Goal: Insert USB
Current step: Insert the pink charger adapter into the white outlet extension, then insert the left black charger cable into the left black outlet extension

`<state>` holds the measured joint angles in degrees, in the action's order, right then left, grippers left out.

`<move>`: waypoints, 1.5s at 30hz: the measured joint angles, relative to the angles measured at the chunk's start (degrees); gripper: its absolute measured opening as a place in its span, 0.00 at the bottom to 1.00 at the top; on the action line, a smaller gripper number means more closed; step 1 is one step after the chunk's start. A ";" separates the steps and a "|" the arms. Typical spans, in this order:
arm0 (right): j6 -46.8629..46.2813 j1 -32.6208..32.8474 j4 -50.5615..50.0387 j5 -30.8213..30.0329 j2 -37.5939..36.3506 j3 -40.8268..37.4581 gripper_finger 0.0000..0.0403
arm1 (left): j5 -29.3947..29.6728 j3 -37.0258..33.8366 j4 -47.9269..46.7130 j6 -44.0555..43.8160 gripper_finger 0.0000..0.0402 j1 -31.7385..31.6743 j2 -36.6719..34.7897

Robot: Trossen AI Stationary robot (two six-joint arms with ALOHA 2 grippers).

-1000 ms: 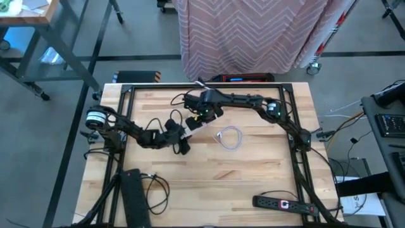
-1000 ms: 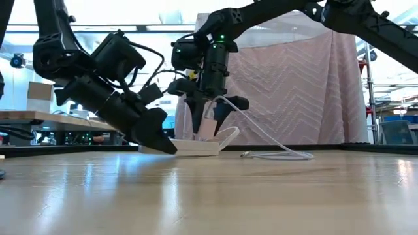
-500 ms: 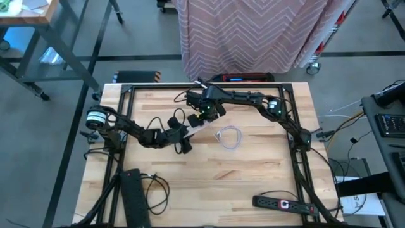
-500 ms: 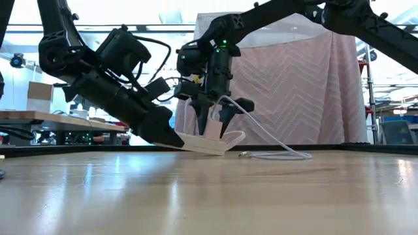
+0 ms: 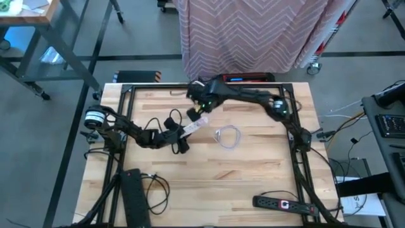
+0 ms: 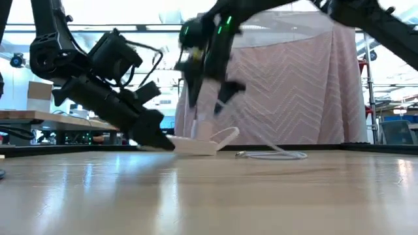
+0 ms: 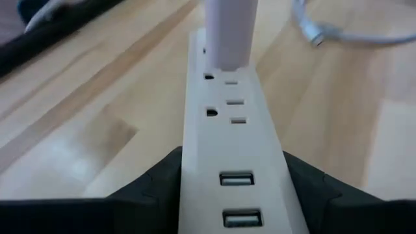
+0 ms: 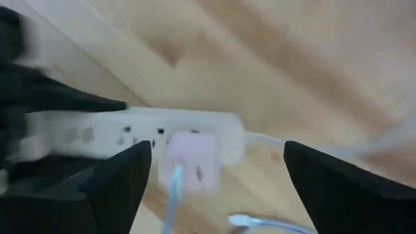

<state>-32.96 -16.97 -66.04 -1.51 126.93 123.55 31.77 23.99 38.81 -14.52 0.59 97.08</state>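
Table (image 5: 209, 183): pale butcher-block wood, smooth with a light sheen, striped by plank joints
Left gripper (image 5: 179, 136): clenched around the near end of the white power strip, a dark finger (image 7: 149, 185) pressed to each long side, pinning it flat on the wood
Right gripper (image 5: 197, 107): raised above the strip's far end, fingers spread and grasping nothing
Power strip (image 7: 227, 143): long, narrow bar of matte white plastic with rounded edges; two USB ports (image 7: 236, 179) near the held end, mains sockets further along
Charger block (image 8: 193, 159): small white cube, already seated in a socket at the far end, its thin cord running off
USB cable (image 5: 228, 137): thin, limp white lead in a loose coil on the table just beside the strip; small metal plug (image 7: 314, 38) lying free, not yet in any port
Doing the step well: I judge the left arm should keep its hold square so the strip cannot skid, while the right takes the plug by its shell, lines it level with a port and pushes straight in, not at an angle
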 joint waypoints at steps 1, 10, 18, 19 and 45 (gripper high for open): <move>1.26 0.00 -0.32 -1.35 -1.96 0.04 0.85 | 0.07 -0.32 -0.19 -0.79 0.44 -0.50 -0.26; 14.56 6.63 -0.80 -18.92 -22.25 -2.76 0.77 | 2.53 -3.31 -10.66 -8.13 0.44 -6.46 -9.00; 19.31 15.58 5.30 -22.39 -36.20 -19.44 0.70 | 12.96 -4.13 -42.86 -24.64 0.44 -11.93 -25.15; 19.80 16.43 8.14 -22.73 -37.82 -23.28 0.69 | 13.76 -4.18 -46.61 -26.83 0.44 -12.76 -27.06; 24.06 24.35 74.41 -19.08 -31.38 -74.18 0.63 | 13.80 -15.26 -45.01 -36.12 0.46 -30.48 -37.20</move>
<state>-8.91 7.38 8.37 -20.59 95.54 49.38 45.57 8.73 -6.21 -50.64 -29.89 59.87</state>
